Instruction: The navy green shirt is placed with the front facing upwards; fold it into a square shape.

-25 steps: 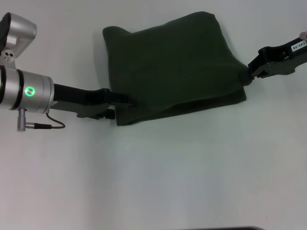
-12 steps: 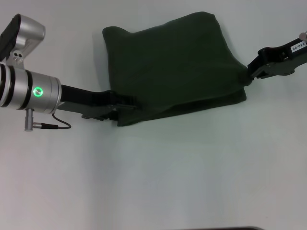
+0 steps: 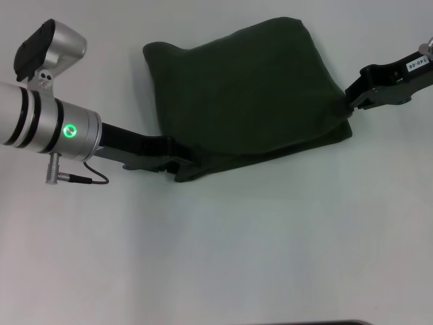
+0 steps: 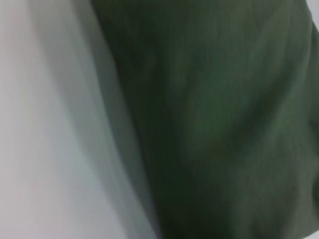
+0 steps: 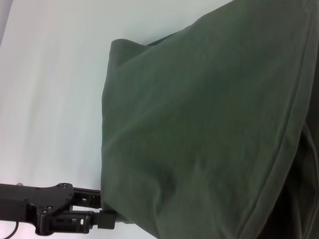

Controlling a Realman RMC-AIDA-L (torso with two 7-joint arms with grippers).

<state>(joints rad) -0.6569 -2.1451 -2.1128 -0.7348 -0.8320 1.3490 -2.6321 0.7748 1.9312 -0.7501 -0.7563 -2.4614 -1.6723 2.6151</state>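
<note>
The navy green shirt [image 3: 243, 95] lies folded on the white table, plain dark green side up; no lettering or label shows. My left gripper [image 3: 184, 157] is at its near left corner, closing on the lower edge of the cloth. My right gripper [image 3: 347, 103] is at the shirt's right edge, shut on a pinched point of the top layer. The left wrist view shows only close cloth [image 4: 224, 124] and table. The right wrist view shows the shirt [image 5: 199, 124] with the left gripper [image 5: 107, 219] at its near left corner.
The white table [image 3: 237, 257] runs wide in front of the shirt and to both sides. My left arm's silver wrist [image 3: 47, 125] with its green light and cable hangs over the table's left part.
My left arm has moved to the right, and the shirt's near left corner has shifted right with it. The near edge bunched slightly. The right gripper has barely moved.
</note>
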